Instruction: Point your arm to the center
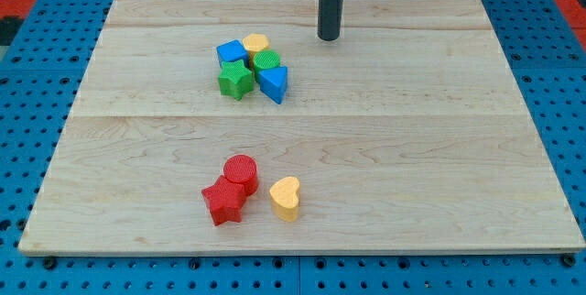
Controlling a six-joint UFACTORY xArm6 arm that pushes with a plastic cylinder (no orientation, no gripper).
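My tip (329,37) is the lower end of a dark rod that comes down from the view's top, over the upper middle of the wooden board (412,148). It stands to the upper right of a tight cluster of blocks: a blue cube (231,52), a yellow block (255,43), a green cylinder (266,60), a green star (236,80) and a blue triangle (274,83). The tip touches none of them. Lower on the board are a red cylinder (241,172), a red star (223,202) and a yellow heart (286,197).
The board lies on a blue perforated table (558,66). A red patch (27,2) shows at the view's top left and top right corners.
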